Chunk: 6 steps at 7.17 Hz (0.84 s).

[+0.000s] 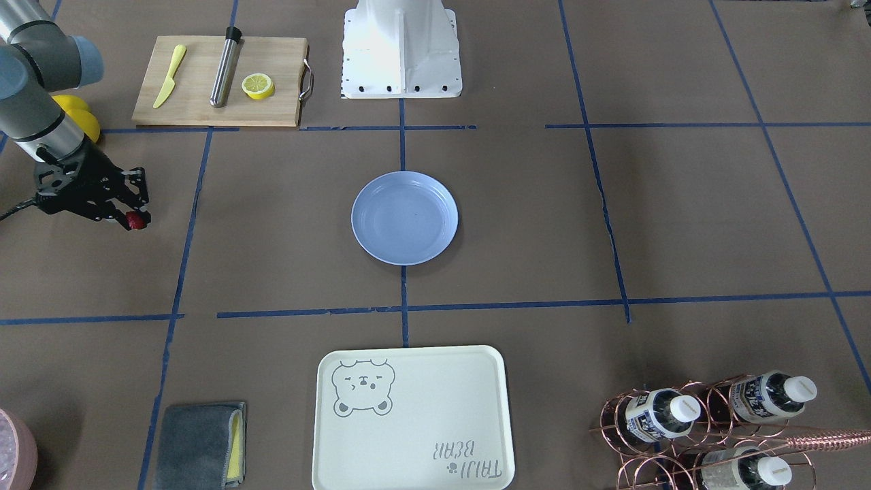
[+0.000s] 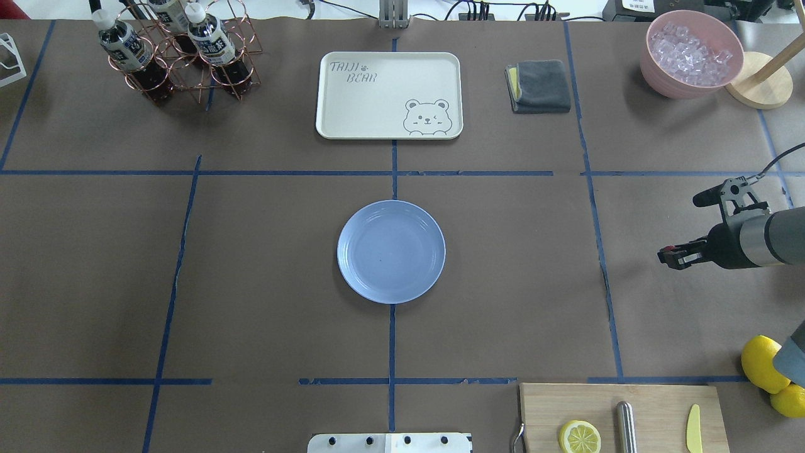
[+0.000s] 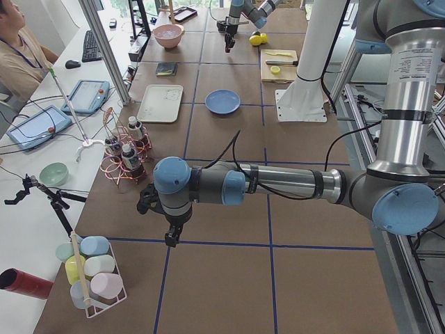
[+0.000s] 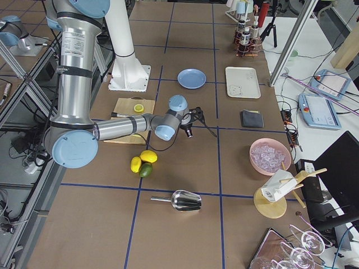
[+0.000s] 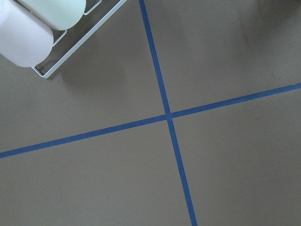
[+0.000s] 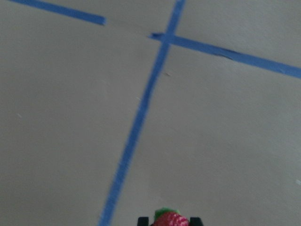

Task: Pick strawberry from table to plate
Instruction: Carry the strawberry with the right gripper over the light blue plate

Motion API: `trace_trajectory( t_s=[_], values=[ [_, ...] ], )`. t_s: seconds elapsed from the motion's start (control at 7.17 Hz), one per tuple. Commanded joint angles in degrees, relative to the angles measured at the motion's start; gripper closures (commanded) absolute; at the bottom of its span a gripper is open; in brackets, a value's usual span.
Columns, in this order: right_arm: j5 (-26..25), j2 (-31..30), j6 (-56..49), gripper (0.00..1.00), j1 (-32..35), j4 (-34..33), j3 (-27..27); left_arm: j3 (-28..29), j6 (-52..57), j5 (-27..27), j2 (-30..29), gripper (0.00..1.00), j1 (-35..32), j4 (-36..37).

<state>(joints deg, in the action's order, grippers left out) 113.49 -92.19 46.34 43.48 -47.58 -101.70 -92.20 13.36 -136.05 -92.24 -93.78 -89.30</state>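
Observation:
The dark-red strawberry point(image 1: 139, 220) is off the brown table point(image 1: 272, 258), and my right gripper point(image 1: 135, 216) is shut on it. In the right wrist view the strawberry point(image 6: 169, 219) shows red with a green tip between two black fingertips at the bottom edge, above a blue tape line. The pale blue plate point(image 1: 404, 218) lies bare at the table's middle, well away from that gripper point(image 2: 668, 257). My left gripper point(image 3: 170, 236) hangs over the table near a cup rack; whether it is open or shut I cannot tell.
A cutting board point(image 1: 221, 80) carries a lemon half, a yellow knife and a metal rod. Whole lemons point(image 2: 764, 365) lie beside the right arm. A bear-print tray point(image 2: 389, 94), a grey cloth point(image 2: 539, 85), a bottle rack point(image 2: 176, 53) and a pink ice bowl point(image 2: 690, 51) line the far side.

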Motion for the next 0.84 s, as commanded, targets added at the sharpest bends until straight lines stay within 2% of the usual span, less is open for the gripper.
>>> trace_trajectory(
  t_s=[0.0, 0.14, 0.28, 0.42, 0.56, 0.7],
  values=[
    [-3.51, 16.43, 9.77, 1.00, -5.56, -14.75, -1.40, -0.08, 0.00, 0.00, -0.04, 0.00, 0.00, 0.00],
    [-8.06, 25.74, 13.82, 1.00, -9.94, -25.09, -0.79, -0.09, 0.00, 0.00, -0.04, 0.00, 0.00, 0.00],
    [-12.37, 36.01, 17.51, 1.00, -12.51, -35.37, 2.35, 0.00, -0.09, -1.13, -0.04, 0.00, 0.00, 0.00],
    [-14.24, 43.25, 22.25, 1.00, -14.45, -37.30, 8.39, 0.00, -0.09, -2.62, 0.04, 0.00, 0.00, 0.00],
    [-17.83, 47.32, 24.65, 1.00, -17.08, -37.32, 13.84, 0.00, -0.09, -2.64, 0.04, 0.00, 0.00, 0.00],
    [-20.73, 48.41, 25.02, 1.00, -19.02, -37.23, 16.33, 0.09, -0.09, -2.72, 0.04, 0.00, 0.00, 0.00]
  ],
)
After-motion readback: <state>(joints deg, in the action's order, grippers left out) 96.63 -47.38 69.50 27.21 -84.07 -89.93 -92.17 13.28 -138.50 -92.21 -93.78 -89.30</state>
